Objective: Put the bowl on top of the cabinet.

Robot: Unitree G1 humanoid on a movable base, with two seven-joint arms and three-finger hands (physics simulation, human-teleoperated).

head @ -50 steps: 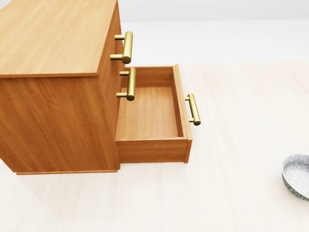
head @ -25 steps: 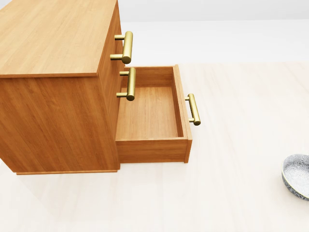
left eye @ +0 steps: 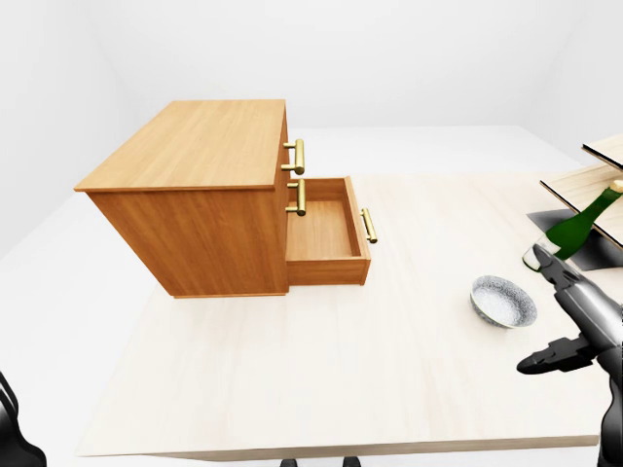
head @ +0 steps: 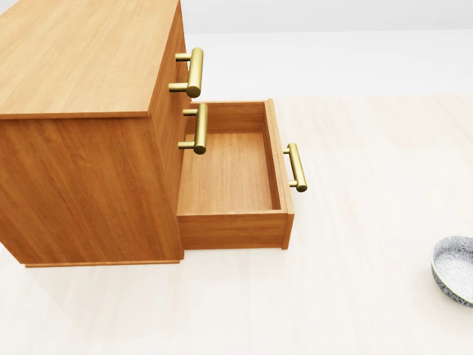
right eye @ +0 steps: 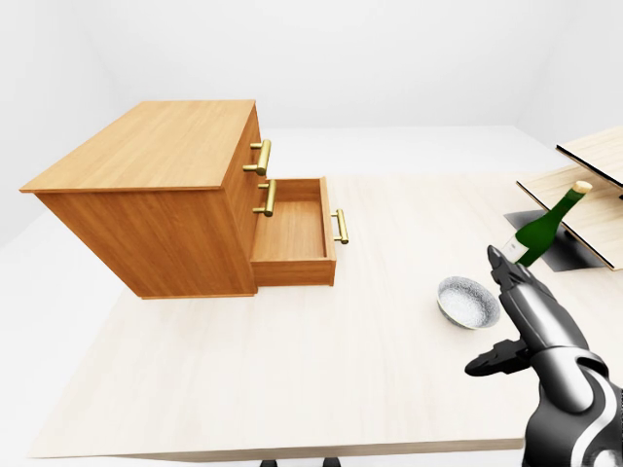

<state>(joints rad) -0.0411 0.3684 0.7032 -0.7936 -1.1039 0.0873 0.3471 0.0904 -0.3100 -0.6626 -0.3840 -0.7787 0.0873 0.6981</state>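
Dark metal fingers (right eye: 510,272) of the right hand (right eye: 531,323) are spread wide and grip nothing; the hand hovers over the counter (right eye: 292,375), low and far to the right of the cabinet (right eye: 146,146) in the right-eye view. The patterned grey bowl (right eye: 468,301) sits upright on the counter, well apart from the cabinet on its right, just left of the hand and not touched by it. The cabinet's top carries nothing, and its lowest drawer (right eye: 292,233) stands pulled open toward the bowl, its brass handle (right eye: 341,226) facing right. Against the head view of half a second and a second ago, nothing has shifted: cabinet, open drawer and bowl lie exactly where they did, and the camera has not moved. That head view cuts the bowl at its right edge and cuts off the cabinet's left part. Farther right of the cabinet, a green bottle (right eye: 541,230) leans, its lower end hidden behind the fingertips. Only a dark sliver of the left arm (left eye: 12,428) shows, below the cabinet in the left-eye view's corner, so whether that hand is open or closed cannot be told.
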